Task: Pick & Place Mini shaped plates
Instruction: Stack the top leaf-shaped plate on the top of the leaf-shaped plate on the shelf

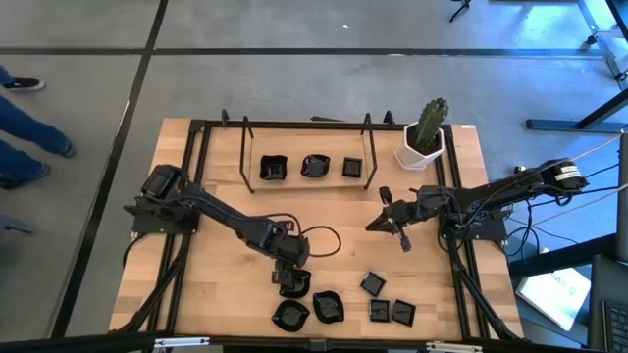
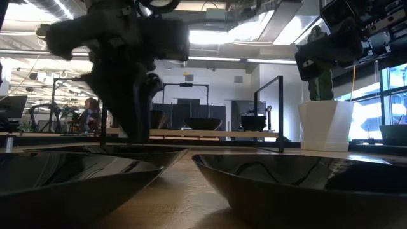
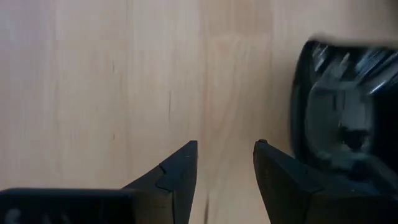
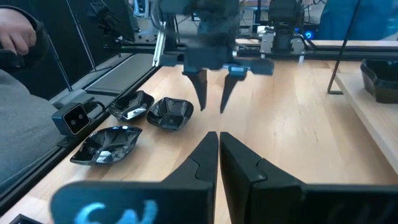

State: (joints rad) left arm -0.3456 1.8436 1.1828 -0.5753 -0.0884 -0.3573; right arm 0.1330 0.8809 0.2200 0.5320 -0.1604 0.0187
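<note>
While the left arm is reaching from the table's left edge toward the near middle, its left gripper (image 1: pixel 290 276) is hanging low over the wooden table (image 1: pixel 216 196) with its fingers (image 3: pixel 177 177) spread apart and nothing between them. In the left wrist view, bare wood is showing in the gap, and one glossy black plate (image 3: pixel 345 124) is lying just beside one finger, apart from it. From above, a small dish (image 1: pixel 293 287) is sitting directly under or against the gripper; whether the two are touching cannot be told.

Along the near edge, moving rightward, a wavy-rimmed plate (image 1: pixel 290 315) and a second rounded plate (image 1: pixel 329 307) are lying close together. Three square plates are following: one (image 1: pixel 373 284) set slightly farther back, and a pair (image 1: pixel 380 312) (image 1: pixel 403 313) sitting side by side near the edge.

At the far side, a black wire rack (image 1: pixel 245 147) is standing on the table, and three more plates are sitting in a row within it: one at left (image 1: pixel 273 169), one in the middle (image 1: pixel 315 167), one at right (image 1: pixel 352 168).

Right of the middle, the right gripper (image 1: pixel 397 227) is hovering above the table with its fingers (image 4: pixel 205 158) pressed together, holding nothing. Its arm is extending in from the right edge.

At the far right corner, a white pot with a cactus (image 1: pixel 424 137) is standing upright, well apart from every plate.
</note>
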